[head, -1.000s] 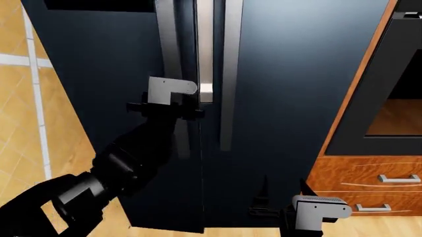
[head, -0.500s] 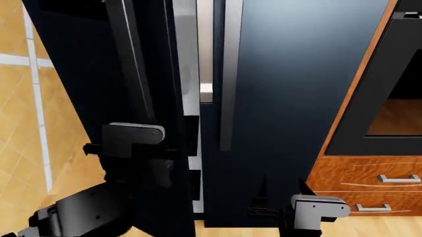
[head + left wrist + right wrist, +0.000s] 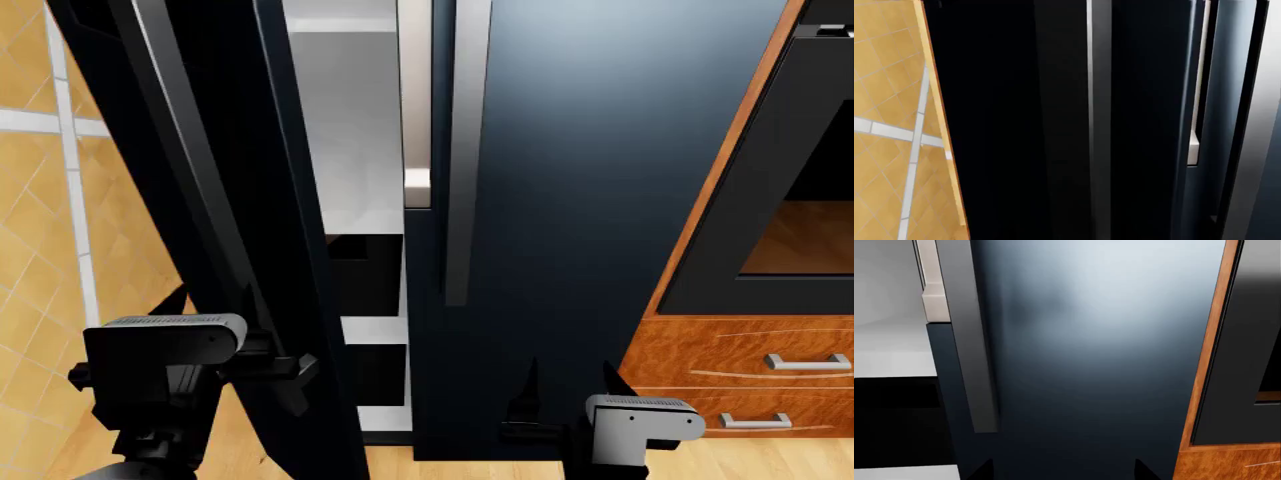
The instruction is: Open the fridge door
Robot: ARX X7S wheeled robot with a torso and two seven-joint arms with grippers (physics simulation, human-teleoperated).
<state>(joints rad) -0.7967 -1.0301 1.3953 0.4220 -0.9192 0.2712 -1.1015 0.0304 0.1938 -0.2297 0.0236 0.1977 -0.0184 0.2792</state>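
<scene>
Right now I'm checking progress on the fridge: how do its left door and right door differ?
The left door is swung out, exposing the white interior and black bins; the right door sits shut. The left gripper is at the left door's edge; the right gripper hangs apart from the right door, open. Both doors are glossy dark navy with long vertical handles.

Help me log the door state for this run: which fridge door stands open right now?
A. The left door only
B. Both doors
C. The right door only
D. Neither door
A. In the head view the left door is swung out by the left gripper, baring the white interior and black bins, while the right door sits flush and shut.
</scene>
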